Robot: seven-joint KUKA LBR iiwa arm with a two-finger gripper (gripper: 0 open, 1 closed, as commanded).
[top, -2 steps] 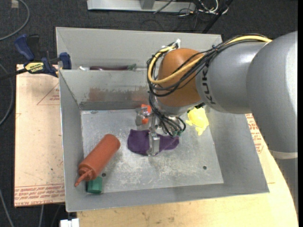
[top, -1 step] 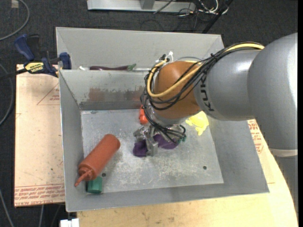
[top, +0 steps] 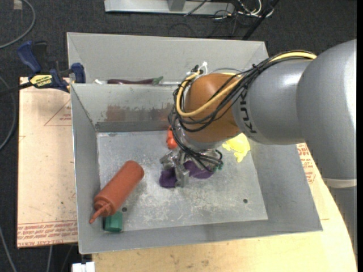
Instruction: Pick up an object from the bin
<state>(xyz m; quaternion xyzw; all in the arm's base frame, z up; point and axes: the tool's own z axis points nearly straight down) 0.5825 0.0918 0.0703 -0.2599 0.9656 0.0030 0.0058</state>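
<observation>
Right now the gripper (top: 179, 173) is down at the floor of the grey bin (top: 187, 214), about at its middle and slightly toward the far wall. It sits directly on a purple object (top: 168, 179), a lump whose shape I cannot make out well. One part of the purple shows at the left of the gripper and another part at its right. If the gripper is clenched on this object or released from it, I am not able to say, because the orange wrist cover (top: 212, 109) and the cables (top: 182, 95) around it stand over that place. Just beside the wrist, toward the far wall, lies a small orange thing (top: 169, 140), partly hidden. A yellow object (top: 239, 146) lies toward the right wall, partly under the arm (top: 295, 101). Near the front left corner a red-brown bottle (top: 119, 189) lies on its side, its nozzle pointing to that corner, and a small green block (top: 113, 224) is just beside the nozzle
</observation>
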